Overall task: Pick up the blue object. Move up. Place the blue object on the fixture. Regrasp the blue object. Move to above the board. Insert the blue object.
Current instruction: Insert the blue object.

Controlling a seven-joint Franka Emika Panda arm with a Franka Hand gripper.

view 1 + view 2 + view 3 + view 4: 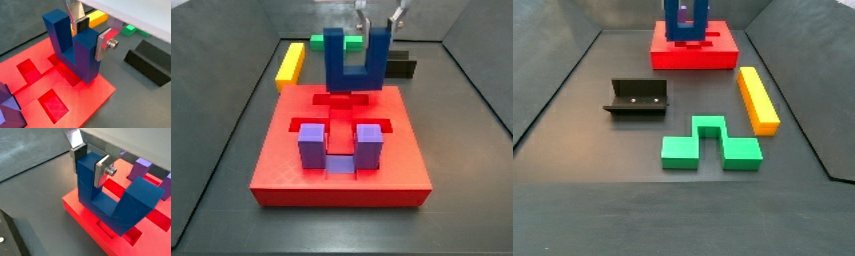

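Blue object (72,47) looks stiff and light, claw (92,34) clamped on one prong, bridge down just above the board (341,170), decent grip spot imo.

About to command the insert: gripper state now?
Gripper: shut on one prong of the blue object, held prongs-up over the board.
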